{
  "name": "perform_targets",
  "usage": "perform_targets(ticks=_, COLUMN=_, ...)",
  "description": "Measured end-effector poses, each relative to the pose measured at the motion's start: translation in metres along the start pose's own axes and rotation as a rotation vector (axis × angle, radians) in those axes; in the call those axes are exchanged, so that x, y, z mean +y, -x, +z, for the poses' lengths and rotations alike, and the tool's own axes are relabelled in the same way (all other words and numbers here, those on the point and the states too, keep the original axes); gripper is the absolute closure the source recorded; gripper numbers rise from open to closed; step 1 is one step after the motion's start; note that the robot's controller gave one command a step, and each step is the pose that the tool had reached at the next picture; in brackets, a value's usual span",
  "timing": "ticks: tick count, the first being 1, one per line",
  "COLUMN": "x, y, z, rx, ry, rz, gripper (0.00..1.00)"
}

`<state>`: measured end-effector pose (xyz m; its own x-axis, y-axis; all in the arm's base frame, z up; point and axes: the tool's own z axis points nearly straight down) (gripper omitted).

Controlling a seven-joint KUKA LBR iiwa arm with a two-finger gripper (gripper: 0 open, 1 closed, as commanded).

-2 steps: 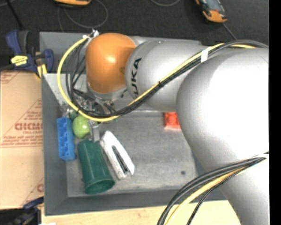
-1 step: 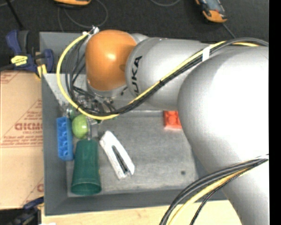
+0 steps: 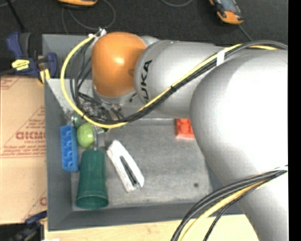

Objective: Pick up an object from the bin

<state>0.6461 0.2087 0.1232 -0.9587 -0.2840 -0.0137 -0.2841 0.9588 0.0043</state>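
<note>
**Gripper [image 3: 93, 119] at yellow-green ball [image 3: 85, 135], left side of bin [image 3: 175, 177]**

Nearest the camera, a dark green plastic cup [image 3: 93, 181] lies on its side, mouth toward the near wall. To its right lies a white oblong piece with a black slot [image 3: 124, 165]. To its left is a blue studded toy brick [image 3: 68, 148]. The yellow-green ball, small, round and glossy, sits at the cup's base beside the brick. The gripper hangs close over this ball, under the orange wrist cover; whether it is apart or together cannot be told. An orange-red block [image 3: 184, 128] lies well apart, to the right.
</note>
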Motion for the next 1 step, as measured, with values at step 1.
perform_targets(ticks=1, x=-0.0003, y=-0.0123, z=-0.0303, rx=0.015, ry=-0.002, rz=0.008, gripper=1.0)
